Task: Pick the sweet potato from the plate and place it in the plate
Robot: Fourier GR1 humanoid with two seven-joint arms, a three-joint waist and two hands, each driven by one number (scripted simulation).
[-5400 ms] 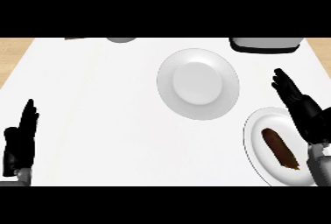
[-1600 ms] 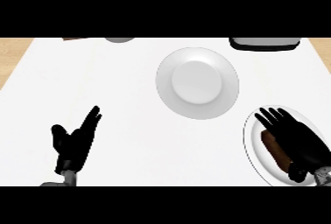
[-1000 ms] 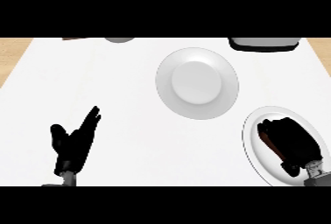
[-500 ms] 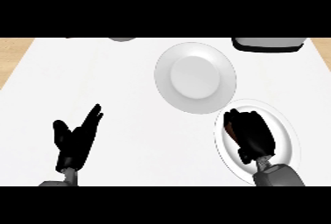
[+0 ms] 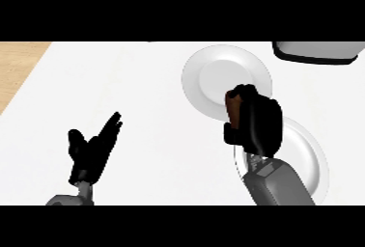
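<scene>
From my station I saw the right hand curled round the sweet potato, holding it up over the counter. The brown tuber showed only along the hand's left side, a narrow upright strip from just under the fingertips down toward the thumb; the rest of it was hidden behind the black palm. I could see the fingers wrapped over its top end.

The hand and its load sat between the two plates. The near plate, at the lower right, lay under the wrist and grey forearm, its rim showing to the right of the arm. The far plate lay just above and left, and the top of the sweet potato overlapped that plate's lower right rim in my view. I could not tell how high the potato was above either plate.

The left hand rested at the lower left, open, fingers straight and pointing up and to the right, well apart from both plates.

A dark-rimmed white container sat at the top right edge
</scene>
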